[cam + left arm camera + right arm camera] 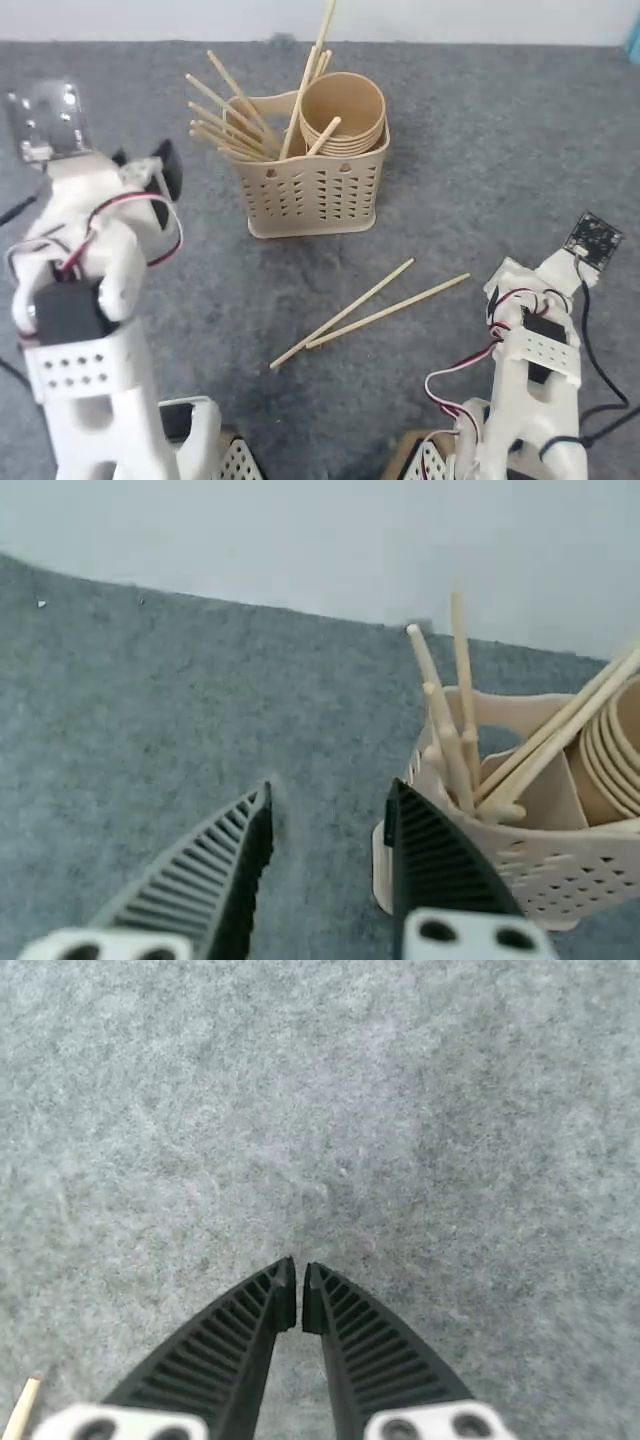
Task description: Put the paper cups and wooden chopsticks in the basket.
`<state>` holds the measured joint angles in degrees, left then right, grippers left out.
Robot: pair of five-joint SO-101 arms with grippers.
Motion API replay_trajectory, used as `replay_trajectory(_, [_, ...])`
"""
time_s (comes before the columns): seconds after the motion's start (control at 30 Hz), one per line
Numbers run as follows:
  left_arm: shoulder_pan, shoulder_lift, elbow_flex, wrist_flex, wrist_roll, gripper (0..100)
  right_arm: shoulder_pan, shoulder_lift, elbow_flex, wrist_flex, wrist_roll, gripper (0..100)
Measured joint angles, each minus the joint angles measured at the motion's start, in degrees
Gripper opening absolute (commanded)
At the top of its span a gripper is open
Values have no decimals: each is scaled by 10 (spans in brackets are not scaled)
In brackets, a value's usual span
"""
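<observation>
Chopsticks, two pale wooden sticks (388,311), lie loose before the beige slotted plastic basket (315,195). Their long axes slant toward the right gripper (299,1278), clenched on nothing and seemingly nearer. The left gripper (330,800) is spread apart beside the basket.

Grey felt-like mat (500,150) laid throughout, bounded at the far edge by a pale wall (150,18), evenly lit.
</observation>
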<state>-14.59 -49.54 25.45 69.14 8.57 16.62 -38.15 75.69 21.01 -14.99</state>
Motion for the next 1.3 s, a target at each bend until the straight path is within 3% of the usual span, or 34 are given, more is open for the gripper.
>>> replay_trajectory(0.2, [0,-148,134,13,0,181,-4,0,1,0,0,40])
replay_trajectory(0.33, [0,-215,253,-27,-24,181,-5,0,11,0,0,40])
replay_trajectory(0.6, [114,-214,391,-80,-42,181,-6,0,11,0,0,40])
replay_trajectory(0.77, [188,-178,426,-110,-43,181,-6,0,11,0,0,40])
replay_trajectory(1.3, [210,33,430,-193,-64,181,-9,0,11,0,0,40])
